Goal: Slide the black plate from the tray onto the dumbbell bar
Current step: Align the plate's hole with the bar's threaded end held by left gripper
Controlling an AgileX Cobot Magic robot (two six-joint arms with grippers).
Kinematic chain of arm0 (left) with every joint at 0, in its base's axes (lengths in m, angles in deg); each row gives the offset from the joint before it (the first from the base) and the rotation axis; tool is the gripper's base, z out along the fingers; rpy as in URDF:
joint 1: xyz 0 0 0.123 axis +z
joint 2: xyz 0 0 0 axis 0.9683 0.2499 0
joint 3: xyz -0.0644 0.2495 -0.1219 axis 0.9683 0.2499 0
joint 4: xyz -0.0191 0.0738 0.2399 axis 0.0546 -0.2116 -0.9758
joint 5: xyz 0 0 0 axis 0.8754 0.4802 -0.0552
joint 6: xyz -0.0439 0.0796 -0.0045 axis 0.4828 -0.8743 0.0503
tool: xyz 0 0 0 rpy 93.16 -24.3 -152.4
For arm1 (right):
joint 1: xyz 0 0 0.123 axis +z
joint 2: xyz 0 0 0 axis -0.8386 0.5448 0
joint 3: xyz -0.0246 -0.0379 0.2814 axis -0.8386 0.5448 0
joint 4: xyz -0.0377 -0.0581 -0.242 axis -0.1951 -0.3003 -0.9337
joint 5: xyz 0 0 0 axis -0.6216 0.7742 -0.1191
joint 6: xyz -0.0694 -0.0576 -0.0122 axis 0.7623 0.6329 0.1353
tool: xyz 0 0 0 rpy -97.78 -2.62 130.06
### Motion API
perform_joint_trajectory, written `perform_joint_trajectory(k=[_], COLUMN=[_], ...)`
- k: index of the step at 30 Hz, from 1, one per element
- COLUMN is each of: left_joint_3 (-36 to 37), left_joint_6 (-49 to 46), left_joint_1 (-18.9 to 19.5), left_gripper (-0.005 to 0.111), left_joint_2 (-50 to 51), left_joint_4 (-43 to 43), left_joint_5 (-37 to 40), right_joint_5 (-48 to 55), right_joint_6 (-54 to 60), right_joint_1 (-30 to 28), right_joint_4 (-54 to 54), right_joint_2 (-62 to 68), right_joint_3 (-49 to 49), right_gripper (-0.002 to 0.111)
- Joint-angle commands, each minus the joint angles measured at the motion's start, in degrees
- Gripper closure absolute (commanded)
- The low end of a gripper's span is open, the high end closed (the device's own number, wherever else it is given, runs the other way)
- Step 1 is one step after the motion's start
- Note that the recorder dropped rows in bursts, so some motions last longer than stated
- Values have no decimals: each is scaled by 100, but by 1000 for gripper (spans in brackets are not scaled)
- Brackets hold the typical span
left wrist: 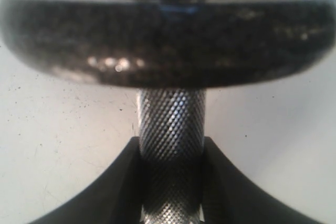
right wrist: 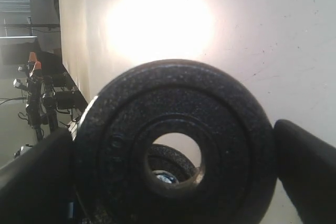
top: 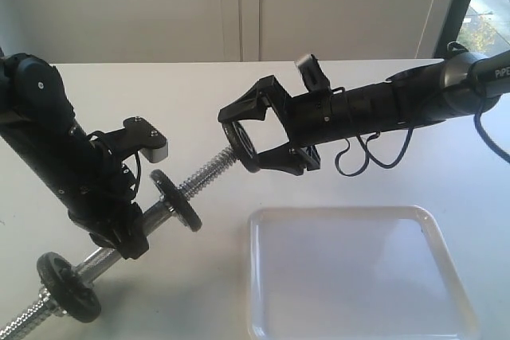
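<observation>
We see the left gripper [top: 130, 228] clamped on the knurled middle of the dumbbell bar [top: 209, 170]. In the left wrist view its two black fingers [left wrist: 118, 187] press against either side of the knurled steel. The bar is lifted off the white table [top: 199, 85] and tilted, running from the near left up towards the far right. It carries two black discs: one [top: 177, 199] just beyond the left gripper, at the foot of the threaded end, and another [top: 68, 286] towards the near-left end.

The right gripper [top: 241, 138] reaches in from the right. Its jaws are closed on the rim of the black plate [top: 245, 150] and hold it on edge in the air, with its face turned to the bar. The plate sits right at the tip of the threaded end. In the right wrist view, the mounted disc and the bar's tip show through the lower part of the plate's centre hole. We cannot tell whether the tip has entered the hole.

The tray [top: 335, 212] lies on the table at the near right, below the right arm and well apart from the plate.
</observation>
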Motion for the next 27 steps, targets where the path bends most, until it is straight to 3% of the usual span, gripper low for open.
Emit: perform_joint_trajectory(k=[1, 17, 27], left_joint_3=[-110, -110, -110], left_joint_6=[-20, -20, -119], left_joint_1=[-4, -4, -4], left_gripper=[107, 107, 107], left_joint_2=[-289, -289, -289], left_joint_4=[457, 456, 456], left_joint_5=[72, 61, 49], right_joint_5=[334, 800, 1333], right_joint_6=[103, 103, -161], right_joint_1=[33, 33, -531], right_joint_4=[303, 254, -26], right_joint_2=[-77, -77, -64], right_joint_3=[-66, -66, -69], right_gripper=[108, 108, 108])
